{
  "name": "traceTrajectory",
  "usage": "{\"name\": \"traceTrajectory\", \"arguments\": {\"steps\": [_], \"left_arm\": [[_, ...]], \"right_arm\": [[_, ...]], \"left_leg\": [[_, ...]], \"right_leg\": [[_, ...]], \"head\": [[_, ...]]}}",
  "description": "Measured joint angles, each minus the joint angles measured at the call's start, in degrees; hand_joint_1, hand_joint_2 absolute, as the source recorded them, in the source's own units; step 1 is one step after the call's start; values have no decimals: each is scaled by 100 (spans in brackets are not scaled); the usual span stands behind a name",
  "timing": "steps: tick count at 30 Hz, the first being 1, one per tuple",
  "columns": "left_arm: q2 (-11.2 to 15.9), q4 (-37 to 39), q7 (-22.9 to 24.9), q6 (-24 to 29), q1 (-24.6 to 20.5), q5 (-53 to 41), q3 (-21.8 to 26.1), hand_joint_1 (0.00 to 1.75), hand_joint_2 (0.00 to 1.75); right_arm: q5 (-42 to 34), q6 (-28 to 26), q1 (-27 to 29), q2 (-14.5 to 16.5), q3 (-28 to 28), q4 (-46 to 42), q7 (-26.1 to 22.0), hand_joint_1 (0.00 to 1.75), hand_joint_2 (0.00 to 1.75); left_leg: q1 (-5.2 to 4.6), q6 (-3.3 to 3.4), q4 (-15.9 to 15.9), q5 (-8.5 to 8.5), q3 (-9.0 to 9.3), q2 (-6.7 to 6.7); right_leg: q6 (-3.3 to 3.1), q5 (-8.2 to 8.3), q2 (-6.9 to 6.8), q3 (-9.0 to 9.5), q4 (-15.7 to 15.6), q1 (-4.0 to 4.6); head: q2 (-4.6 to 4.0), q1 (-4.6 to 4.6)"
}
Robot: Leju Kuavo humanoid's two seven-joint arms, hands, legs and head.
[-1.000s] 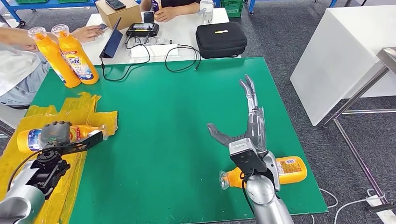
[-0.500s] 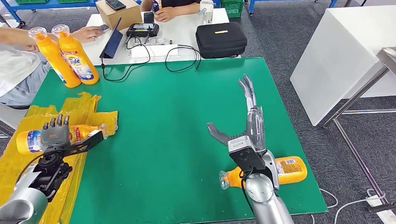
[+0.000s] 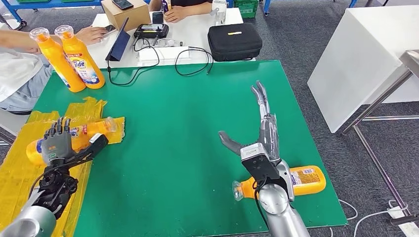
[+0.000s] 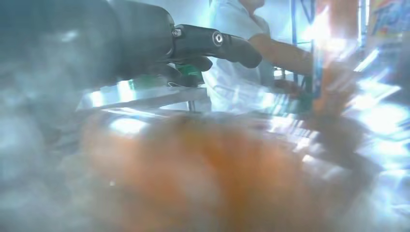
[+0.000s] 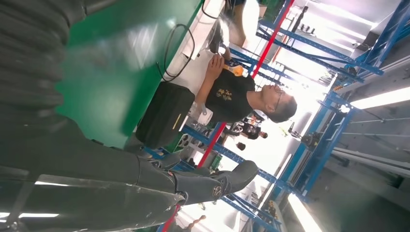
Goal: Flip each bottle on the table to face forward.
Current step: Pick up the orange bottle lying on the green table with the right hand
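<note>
orange bottle (image 3: 74,135) under left hand (image 3: 58,144)

"Tide" on standing bottle (image 3: 80,61)

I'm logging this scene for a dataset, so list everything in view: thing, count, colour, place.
standing bottles: two, orange, mat's far left corner.
left bottle: one, orange, lying on the yellow sheet, under the left hand.
right bottle: one, orange, lying at the mat's near right, behind the right arm.
mat: one, green, covers the table.
yellow sheet: one, mat's left edge.
case: one, black, white table beyond.
box: one, brown, same table.
people: two, seated beyond.
left hand: on the left bottle.
right hand: spread above the mat.
</note>
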Motion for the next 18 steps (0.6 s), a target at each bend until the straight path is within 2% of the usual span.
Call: {"name": "traceTrajectory", "arguments": {"steps": [6, 9, 14, 18], "left_arm": [[-92, -71, -198, 112, 36, 122, 214, 0, 175], [-214, -364, -744, 228, 128, 422, 394, 0, 175], [-582, -1115, -1766, 245, 273, 1225, 761, 0, 175], [-828, -1671, -1993, 62, 377, 1907, 797, 0, 175]], "right_arm": [[-3, -16, 3, -1, 0, 20, 0, 0, 175], [-5, -38, 20, -1, 0, 23, 0, 0, 175], [-5, -84, 73, 1, -1, 35, 1, 0, 175], [3, -93, 142, 1, -5, 35, 7, 0, 175]], "left_leg": [[1, 0, 0, 0, -1, 0], [1, 0, 0, 0, -2, 1], [-1, 0, 1, 0, -6, -1], [-2, 1, 1, -1, -6, -2]], "right_leg": [[0, 0, 0, -4, 0, 1], [0, 0, 0, -6, 0, 1], [0, 0, 0, -7, 0, -1], [0, 0, 0, -7, -1, -3]], "head": [[0, -1], [0, -1], [-1, -1], [0, -1]]}}
